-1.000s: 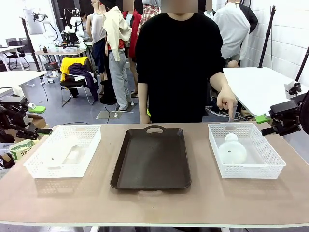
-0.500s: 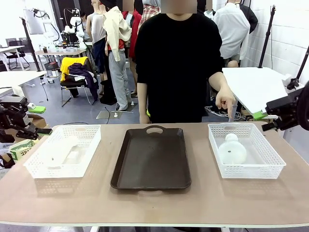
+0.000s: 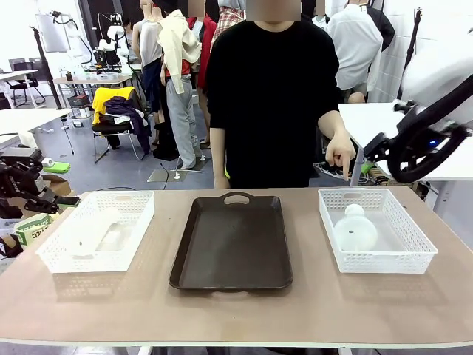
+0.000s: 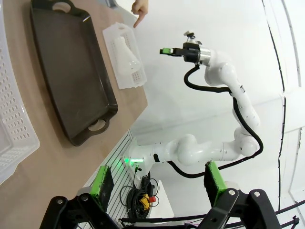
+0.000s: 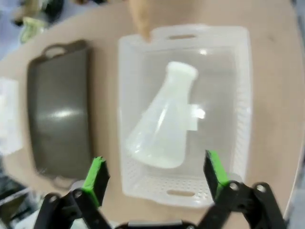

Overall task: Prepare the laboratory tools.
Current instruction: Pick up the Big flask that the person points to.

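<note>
Right gripper (image 5: 155,174): I read the fingers as apart, nothing held. One flask (image 5: 164,129) lies on its side in the right basket (image 5: 238,95), right of the tray (image 3: 233,244), framed between those fingers but well clear of them. Left gripper (image 4: 158,183): fingers apart, empty. The second flask (image 3: 89,231) lies in the left basket (image 3: 92,268), left of the tray.

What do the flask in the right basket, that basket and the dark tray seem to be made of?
The flask looks like frosted plastic, perhaps glass: translucent, milky white, dull. The basket seems white moulded plastic: its walls are pierced with small holes. The tray is dark brown and smooth, probably plastic: it shows a soft sheen.
</note>
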Action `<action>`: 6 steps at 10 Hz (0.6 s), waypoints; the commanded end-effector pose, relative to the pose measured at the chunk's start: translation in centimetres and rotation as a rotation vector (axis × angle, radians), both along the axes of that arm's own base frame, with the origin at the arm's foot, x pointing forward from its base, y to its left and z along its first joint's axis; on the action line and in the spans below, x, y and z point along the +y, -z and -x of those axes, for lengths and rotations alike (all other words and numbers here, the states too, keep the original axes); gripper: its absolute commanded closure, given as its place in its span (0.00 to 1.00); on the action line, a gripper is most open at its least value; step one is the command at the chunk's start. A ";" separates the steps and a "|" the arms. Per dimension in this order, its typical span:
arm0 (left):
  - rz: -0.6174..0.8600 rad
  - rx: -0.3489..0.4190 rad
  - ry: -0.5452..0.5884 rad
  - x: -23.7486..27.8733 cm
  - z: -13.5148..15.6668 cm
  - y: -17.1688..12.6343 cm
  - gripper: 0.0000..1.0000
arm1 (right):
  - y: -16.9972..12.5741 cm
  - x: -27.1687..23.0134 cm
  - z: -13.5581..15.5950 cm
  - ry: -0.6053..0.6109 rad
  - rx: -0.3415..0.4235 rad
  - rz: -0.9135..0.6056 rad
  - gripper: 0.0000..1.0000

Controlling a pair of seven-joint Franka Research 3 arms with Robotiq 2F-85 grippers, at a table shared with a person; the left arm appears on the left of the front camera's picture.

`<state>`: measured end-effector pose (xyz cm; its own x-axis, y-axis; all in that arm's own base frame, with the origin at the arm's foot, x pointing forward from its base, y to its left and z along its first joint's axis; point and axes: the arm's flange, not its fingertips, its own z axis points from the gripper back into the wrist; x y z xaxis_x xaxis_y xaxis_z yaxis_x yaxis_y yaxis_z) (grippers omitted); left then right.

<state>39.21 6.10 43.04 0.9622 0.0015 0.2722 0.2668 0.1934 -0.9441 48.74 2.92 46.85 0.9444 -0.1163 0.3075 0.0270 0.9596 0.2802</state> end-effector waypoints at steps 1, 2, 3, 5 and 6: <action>0.000 -0.017 -0.009 -0.1 0.2 -0.1 0.00 | 1.0 1.5 -2.8 0.090 0.145 0.048 0.00; 0.000 -0.017 -0.009 -0.1 0.2 -0.1 0.00 | 1.8 1.9 -4.0 0.112 0.180 0.053 0.00; 0.000 -0.017 -0.009 -0.1 0.2 -0.1 0.00 | 2.8 2.2 -5.0 0.121 0.217 0.049 0.00; 0.000 -0.017 -0.009 -0.1 0.2 -0.1 0.00 | 4.6 3.2 -6.1 0.133 0.267 0.061 0.00; 0.000 -0.017 -0.009 -0.1 0.2 -0.1 0.00 | 5.4 3.5 -6.5 0.143 0.274 0.074 0.00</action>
<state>39.20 6.10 43.02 0.9623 0.0016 0.2720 0.2666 0.1935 -0.9442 54.46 5.99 41.37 0.9732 -0.2197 0.0673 0.2026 0.9586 0.2000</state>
